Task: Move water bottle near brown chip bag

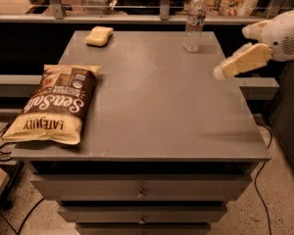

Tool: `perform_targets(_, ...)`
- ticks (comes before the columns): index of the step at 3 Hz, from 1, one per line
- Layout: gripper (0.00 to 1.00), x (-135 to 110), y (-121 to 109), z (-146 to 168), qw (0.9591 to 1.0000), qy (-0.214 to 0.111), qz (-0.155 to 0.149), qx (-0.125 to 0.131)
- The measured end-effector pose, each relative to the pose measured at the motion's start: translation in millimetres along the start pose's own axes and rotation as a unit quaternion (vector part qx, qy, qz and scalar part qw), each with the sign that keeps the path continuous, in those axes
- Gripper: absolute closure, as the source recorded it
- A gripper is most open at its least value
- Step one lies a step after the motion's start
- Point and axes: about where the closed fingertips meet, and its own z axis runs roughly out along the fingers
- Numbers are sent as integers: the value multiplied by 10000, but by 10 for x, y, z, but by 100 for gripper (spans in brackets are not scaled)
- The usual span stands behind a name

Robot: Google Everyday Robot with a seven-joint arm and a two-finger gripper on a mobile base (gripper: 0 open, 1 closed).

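The water bottle point(194, 21) stands upright at the table's far right corner; it is clear and ribbed, with a white cap. The brown chip bag point(55, 104) lies flat at the table's front left, its "Sea Salt" script facing up. My gripper point(231, 52) hovers at the right edge of the table, to the right of the bottle and nearer the camera. Its cream fingers point(242, 61) are apart and hold nothing. A wide stretch of tabletop separates the bottle from the bag.
A yellow sponge point(99, 35) lies at the far left of the grey table point(161, 111). Drawers sit below the front edge. A shelf with a rail and packaged goods runs behind the table. Cables trail on the floor at both sides.
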Motion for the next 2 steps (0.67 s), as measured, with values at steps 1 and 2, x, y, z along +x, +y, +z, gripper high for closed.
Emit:
perform_targets(1,0,-95,-323,369,9971,-447,478,393)
perform_targets(2,0,-135,-719,636,9899,-726,844,879)
